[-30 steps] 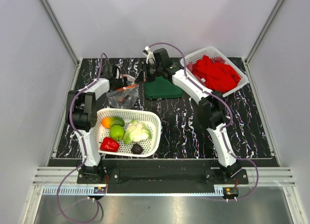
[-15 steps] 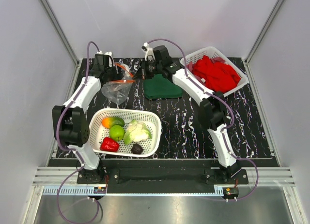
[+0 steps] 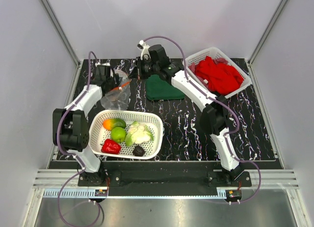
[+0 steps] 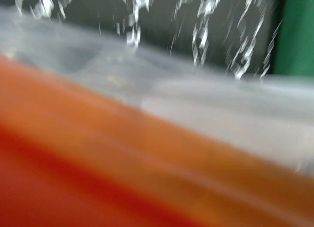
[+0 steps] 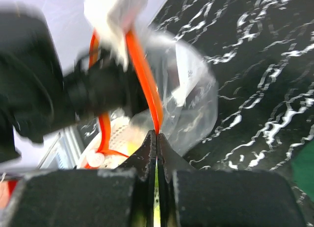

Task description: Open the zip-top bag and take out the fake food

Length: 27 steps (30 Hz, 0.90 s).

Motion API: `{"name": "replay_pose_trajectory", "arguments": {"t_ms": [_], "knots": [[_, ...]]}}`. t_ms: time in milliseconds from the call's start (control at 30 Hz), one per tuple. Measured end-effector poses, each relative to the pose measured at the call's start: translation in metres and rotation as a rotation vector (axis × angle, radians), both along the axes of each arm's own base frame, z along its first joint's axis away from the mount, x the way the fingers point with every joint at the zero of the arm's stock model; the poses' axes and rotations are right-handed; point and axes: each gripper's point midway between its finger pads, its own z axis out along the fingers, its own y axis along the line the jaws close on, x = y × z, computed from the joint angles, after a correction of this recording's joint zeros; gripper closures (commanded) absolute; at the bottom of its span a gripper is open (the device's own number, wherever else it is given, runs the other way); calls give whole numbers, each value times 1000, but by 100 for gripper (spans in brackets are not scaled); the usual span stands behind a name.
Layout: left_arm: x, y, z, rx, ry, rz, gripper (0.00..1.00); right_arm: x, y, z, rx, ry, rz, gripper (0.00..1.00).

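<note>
The clear zip-top bag [image 3: 117,93] hangs at the back left, strung between my two grippers by its red-orange zip strip [image 5: 143,75]. My right gripper [image 5: 157,133] is shut on that strip; from above the right gripper [image 3: 137,72] is right of the bag. My left gripper [image 3: 110,80] holds the bag's other side; its wrist view shows the blurred orange strip [image 4: 122,158] pressed close. The bag looks empty. The fake food lies in a white basket [image 3: 158,121]: mango [image 3: 114,123], green apple [image 3: 118,134], cauliflower [image 3: 138,133], red pepper [image 3: 111,146], dark piece [image 3: 139,150].
A folded green cloth [image 3: 163,88] lies just right of the bag, under the right arm. A white basket of red cloths [image 3: 218,72] stands at the back right. Grey walls close in the left, back and right of the black marbled table [image 3: 206,124].
Both grippers have shifted left with the bag. The left gripper swung out toward the back left corner, then came a little nearer. The bag is now stretched between them.
</note>
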Motion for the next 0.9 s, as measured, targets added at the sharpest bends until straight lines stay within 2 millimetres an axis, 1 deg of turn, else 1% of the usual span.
{"name": "replay_pose_trajectory", "arguments": {"t_ms": [67,100,167,333,433,567,667,733,767,833,900], "knots": [[-19,-2,-15,3,31,-11,100,5,-3,1,-6,-7,-26,100],[-28,-3,-18,4,40,-17,100,7,-5,1,-11,-6,-37,100],[-36,-8,-17,3,34,-29,100,10,-6,5,-15,-8,-48,100],[-32,-25,8,17,-53,-67,100,22,4,33,36,-70,-47,100],[-30,-29,15,72,-76,-74,100,23,8,36,49,-82,-34,100],[-22,-31,34,138,-114,-88,100,19,9,27,28,-71,-17,100],[-16,-29,48,167,-130,-92,100,22,9,23,17,-85,-24,100],[-11,-26,60,174,-158,-77,100,20,8,12,-6,-75,-19,100],[-9,-24,64,171,-169,-69,100,17,8,3,-25,-64,-13,100],[-7,-21,67,157,-177,-55,100,11,7,-18,-64,-36,-3,100],[-5,-13,67,109,-172,-28,100,6,5,-38,-101,-10,8,100]]}}
